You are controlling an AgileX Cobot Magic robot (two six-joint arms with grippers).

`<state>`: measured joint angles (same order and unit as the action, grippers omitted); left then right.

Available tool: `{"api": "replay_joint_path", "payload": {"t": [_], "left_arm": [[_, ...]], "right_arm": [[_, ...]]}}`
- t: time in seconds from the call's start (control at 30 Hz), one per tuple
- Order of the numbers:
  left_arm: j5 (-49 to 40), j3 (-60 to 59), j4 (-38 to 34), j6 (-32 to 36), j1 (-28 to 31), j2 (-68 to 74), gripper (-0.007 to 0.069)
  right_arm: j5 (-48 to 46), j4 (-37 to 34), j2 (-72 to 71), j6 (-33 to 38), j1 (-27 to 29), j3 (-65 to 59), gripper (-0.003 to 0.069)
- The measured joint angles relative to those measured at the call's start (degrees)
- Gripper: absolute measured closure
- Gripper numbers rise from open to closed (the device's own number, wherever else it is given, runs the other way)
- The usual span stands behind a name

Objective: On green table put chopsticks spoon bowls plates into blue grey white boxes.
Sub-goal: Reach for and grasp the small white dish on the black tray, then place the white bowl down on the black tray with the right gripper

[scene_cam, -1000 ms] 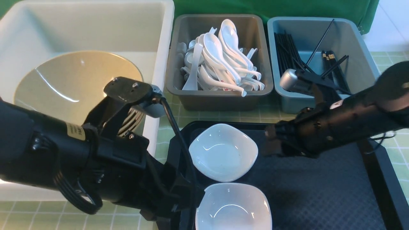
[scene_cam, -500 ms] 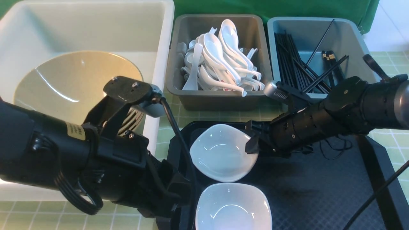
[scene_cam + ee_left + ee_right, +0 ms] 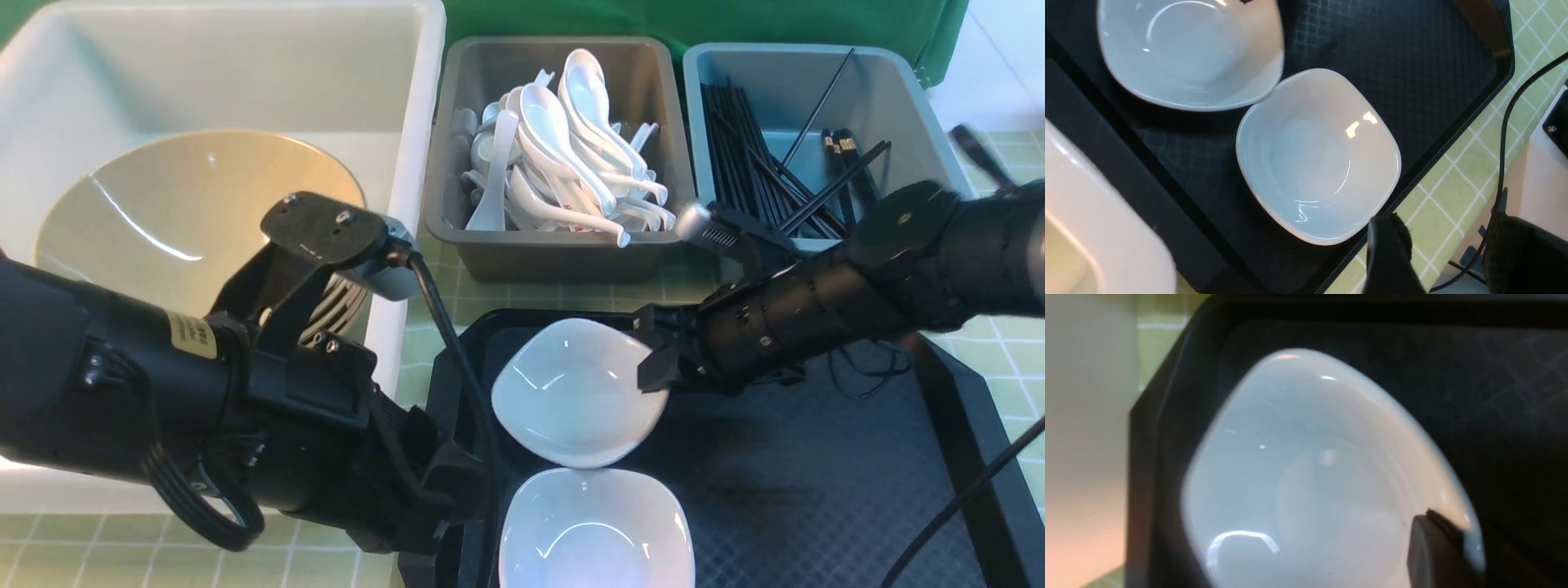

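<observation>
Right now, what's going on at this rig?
A two-arm robot is sorting tableware. The right gripper is clamped on the rim of the far plate, which is tilted over the black tray. The left gripper is open beside the near plate and holds nothing. A tan bowl lies in the white box, spoons fill the grey box, and chopsticks are in the blue box.

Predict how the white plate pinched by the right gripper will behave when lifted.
Probably stiff: the white plate shows no flex though the right gripper pinches only one rim edge. Its glossy glaze looks slippery, so it may pivot or slide out. Likely brittle; it could chip against the second plate.
</observation>
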<state>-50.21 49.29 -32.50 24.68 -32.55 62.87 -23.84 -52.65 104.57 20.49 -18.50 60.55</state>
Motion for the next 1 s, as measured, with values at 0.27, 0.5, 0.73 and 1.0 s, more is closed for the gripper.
{"api": "replay_joint_path", "payload": {"t": [0.27,0.5,0.73,1.0], "left_arm": [[0.0,0.0,0.0,0.0,0.0,0.0,0.0340],[2.1,0.0,0.0,0.0,0.0,0.0,0.0340],[3.2,0.0,0.0,0.0,0.0,0.0,0.0340],[4.4,0.0,0.0,0.0,0.0,0.5,0.0334]], "right_arm": [[-5.5,3.6,-14.1,4.4,10.2,-7.0,0.0601],[-3.9,4.7,-25.0,5.0,15.7,-22.5,0.0601],[2.6,1.9,-29.0,4.5,15.7,-33.6,0.0592],[3.1,3.2,-29.1,8.4,15.7,-34.9,0.0495]]}}
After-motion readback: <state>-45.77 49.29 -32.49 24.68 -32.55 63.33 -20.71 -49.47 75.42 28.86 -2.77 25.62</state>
